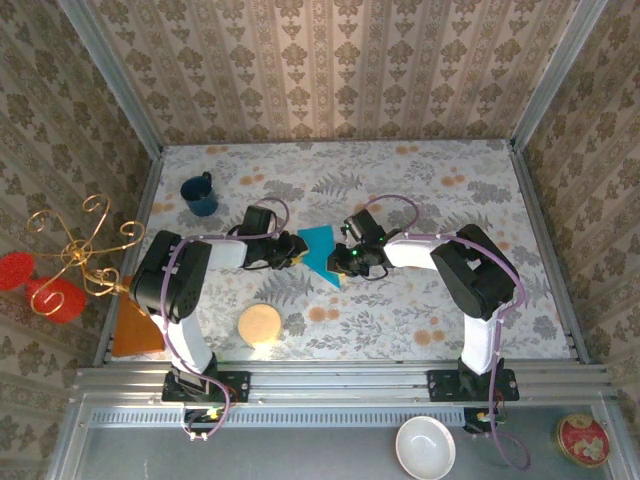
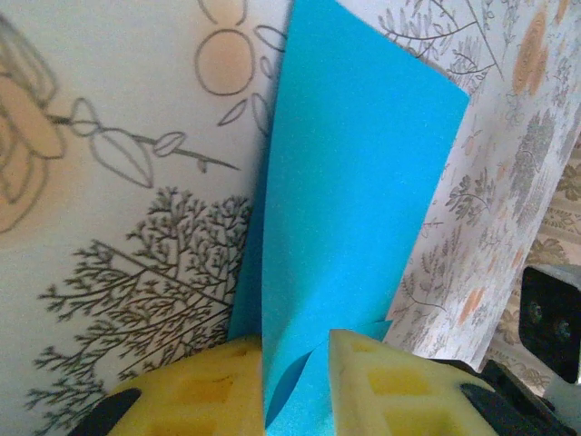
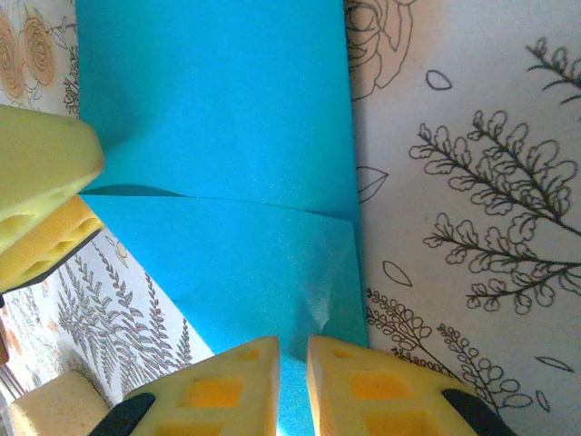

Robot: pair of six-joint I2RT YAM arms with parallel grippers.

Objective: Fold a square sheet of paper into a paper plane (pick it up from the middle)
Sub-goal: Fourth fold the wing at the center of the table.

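Note:
The square sheet of paper (image 1: pixel 321 250) is turquoise and lies folded on the flowered table between my two grippers, its pointed corner toward the near side. My left gripper (image 1: pixel 297 250) is closing on its left edge. In the left wrist view the paper (image 2: pixel 363 182) rises from between the yellow pads, a folded flap between the left gripper's open fingers. My right gripper (image 1: pixel 341 258) is part open at the right edge. In the right wrist view the layered paper (image 3: pixel 218 118) shows a crease line, and the right gripper (image 3: pixel 292 386) is part open around its near edge. The left gripper's fingers (image 3: pixel 41 173) touch the paper's left edge.
A dark blue mug (image 1: pixel 200 195) stands at the back left. A round tan disc (image 1: pixel 260 324) lies near the left arm's base, with an orange triangle (image 1: pixel 137 330) at the table's left edge. A gold wire stand (image 1: pixel 75 255) sits outside the left wall, and a white bowl (image 1: pixel 425 447) in front.

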